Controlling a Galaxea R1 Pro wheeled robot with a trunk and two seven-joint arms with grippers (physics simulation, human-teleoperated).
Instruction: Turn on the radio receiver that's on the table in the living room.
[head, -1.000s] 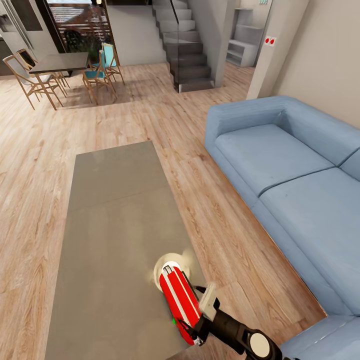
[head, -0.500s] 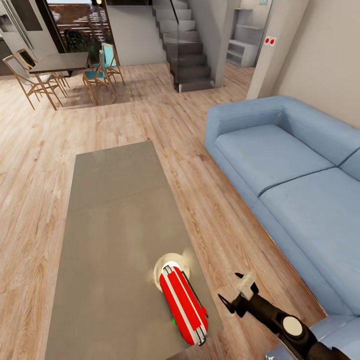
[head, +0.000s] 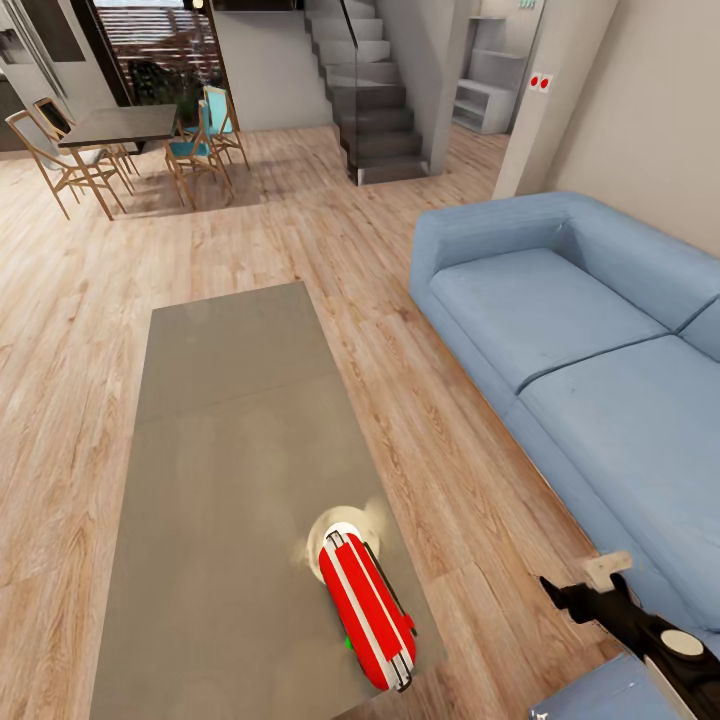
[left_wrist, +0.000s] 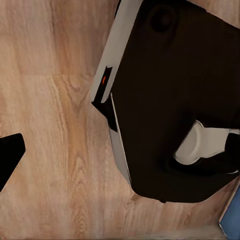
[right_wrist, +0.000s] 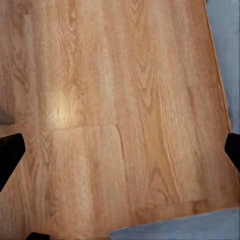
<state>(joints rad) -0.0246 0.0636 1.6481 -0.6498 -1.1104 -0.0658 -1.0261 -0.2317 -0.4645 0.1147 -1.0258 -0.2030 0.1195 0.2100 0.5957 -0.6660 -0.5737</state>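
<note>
While the radio lies on the table near its corner, the right gripper hangs well apart over the floor. Its fingers are spread wide, holding nothing. The left gripper looks open too.

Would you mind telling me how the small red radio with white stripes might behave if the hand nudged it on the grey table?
The small red rounded radio with white stripes looks rigid, so it would likely slide as one piece. It lies near the smooth grey table edge, so a sideways push could drop it. Its curved shell may rock or slip.
</note>
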